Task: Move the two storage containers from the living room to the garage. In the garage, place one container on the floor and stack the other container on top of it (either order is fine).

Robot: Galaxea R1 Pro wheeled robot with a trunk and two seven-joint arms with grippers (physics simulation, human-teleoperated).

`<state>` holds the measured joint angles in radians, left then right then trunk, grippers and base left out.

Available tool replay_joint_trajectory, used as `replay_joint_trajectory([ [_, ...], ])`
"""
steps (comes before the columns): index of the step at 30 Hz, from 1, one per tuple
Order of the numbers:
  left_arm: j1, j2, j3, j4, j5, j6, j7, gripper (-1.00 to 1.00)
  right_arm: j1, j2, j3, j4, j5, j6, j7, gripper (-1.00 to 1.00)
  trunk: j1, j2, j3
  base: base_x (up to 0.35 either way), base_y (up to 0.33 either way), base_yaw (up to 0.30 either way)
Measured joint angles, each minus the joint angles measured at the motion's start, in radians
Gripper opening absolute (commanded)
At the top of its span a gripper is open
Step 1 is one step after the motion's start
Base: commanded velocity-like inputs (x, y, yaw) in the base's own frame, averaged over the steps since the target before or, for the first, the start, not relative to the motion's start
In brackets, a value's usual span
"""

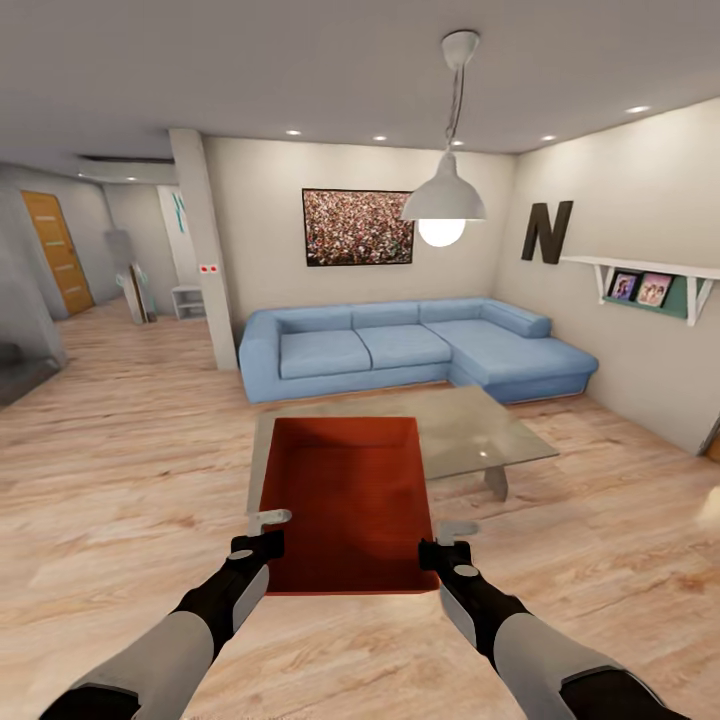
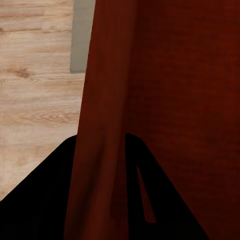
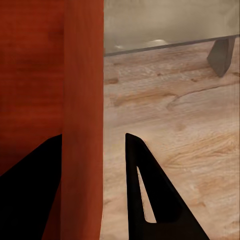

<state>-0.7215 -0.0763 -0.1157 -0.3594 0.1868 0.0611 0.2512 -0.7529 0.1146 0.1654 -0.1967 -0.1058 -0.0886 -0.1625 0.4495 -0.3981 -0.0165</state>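
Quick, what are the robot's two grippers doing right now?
Left gripper: shut on the storage container, clamping its left wall.
Right gripper: its fingers straddle the container's right wall; a gap shows, so the grip cannot be told.

The storage container point(image 1: 345, 505) sits between both end effectors, before the coffee table point(image 1: 480, 430); sofa point(image 1: 400, 345) behind.

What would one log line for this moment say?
place: living room | held: storage container over wood floor | left gripper: straddling its wall | right gripper: straddling its wall | coffee table just beyond
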Motion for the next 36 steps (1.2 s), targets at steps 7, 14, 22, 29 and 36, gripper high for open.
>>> replay_joint_trajectory([
  [7,0.0,0.0,0.0,0.0,0.0,0.0,0.0,-1.0,0.0,0.0,0.0,0.0,0.0,0.0,0.0,-1.0,0.0,0.0,0.0,0.0,0.0,0.267],
  [14,0.0,0.0,0.0,0.0,0.0,0.0,0.0,-1.0,0.0,0.0,0.0,0.0,0.0,0.0,0.0,-1.0,0.0,0.0,0.0,0.0,0.0,0.267],
  [22,0.0,0.0,0.0,0.0,0.0,0.0,0.0,-1.0,0.0,0.0,0.0,0.0,0.001,0.0,0.0,-1.0,0.0,0.0,0.0,0.0,0.0,0.267],
  [29,0.0,0.0,0.0,0.0,0.0,0.0,0.0,-1.0,0.0,0.0,0.0,0.0,0.001,0.0,0.0,-1.0,0.0,0.0,0.0,0.0,0.0,0.267],
  [36,0.0,0.0,0.001,0.0,0.0,0.0,0.0,-1.0,0.0,0.0,-0.001,0.0,0.003,0.0,0.0,-1.0,0.0,0.0,0.0,0.0,0.0,0.267],
])
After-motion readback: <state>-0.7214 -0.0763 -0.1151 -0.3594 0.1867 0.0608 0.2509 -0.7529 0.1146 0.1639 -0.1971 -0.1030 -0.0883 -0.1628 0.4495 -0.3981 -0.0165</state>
